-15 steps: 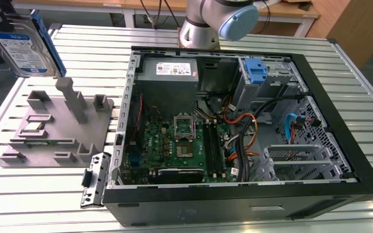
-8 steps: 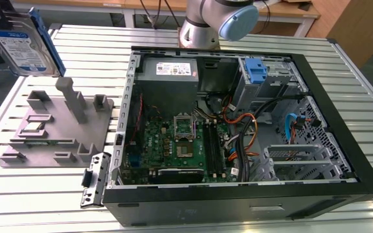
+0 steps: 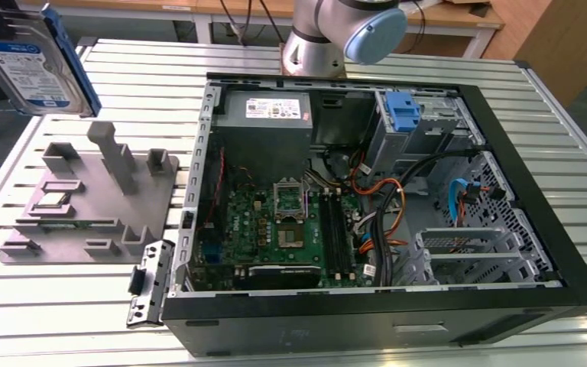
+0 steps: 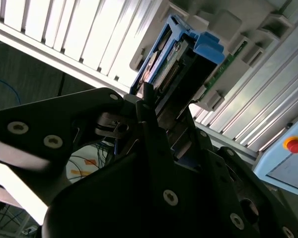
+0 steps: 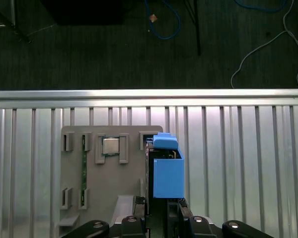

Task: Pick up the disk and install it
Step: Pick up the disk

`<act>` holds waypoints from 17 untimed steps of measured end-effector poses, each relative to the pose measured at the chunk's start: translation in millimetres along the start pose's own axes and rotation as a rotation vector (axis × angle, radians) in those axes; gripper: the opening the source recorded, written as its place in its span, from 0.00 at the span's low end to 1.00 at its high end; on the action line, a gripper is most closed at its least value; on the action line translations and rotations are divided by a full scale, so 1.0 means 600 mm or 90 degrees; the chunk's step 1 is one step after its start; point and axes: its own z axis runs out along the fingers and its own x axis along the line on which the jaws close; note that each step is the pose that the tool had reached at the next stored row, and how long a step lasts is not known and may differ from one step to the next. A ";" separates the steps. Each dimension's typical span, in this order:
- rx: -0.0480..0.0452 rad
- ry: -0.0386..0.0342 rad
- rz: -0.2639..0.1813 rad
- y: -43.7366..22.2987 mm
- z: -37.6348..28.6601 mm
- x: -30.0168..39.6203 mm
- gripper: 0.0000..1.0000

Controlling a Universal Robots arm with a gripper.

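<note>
Exterior view: disk (image 3: 30,69) hangs (above grey fixture (image 3: 100,200)), well apart from case (image 3: 375,310).

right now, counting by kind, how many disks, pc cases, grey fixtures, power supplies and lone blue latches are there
disk: 1
open computer case: 1
grey fixture: 1
power supply: 1
lone blue latch: 1
total: 5
</note>
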 end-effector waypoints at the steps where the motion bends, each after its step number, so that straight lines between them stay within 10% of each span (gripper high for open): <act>1: 0.0000 0.0000 0.000 0.000 -0.002 0.000 0.35; 17: 0.0000 0.0000 0.000 0.002 -0.047 -0.003 0.35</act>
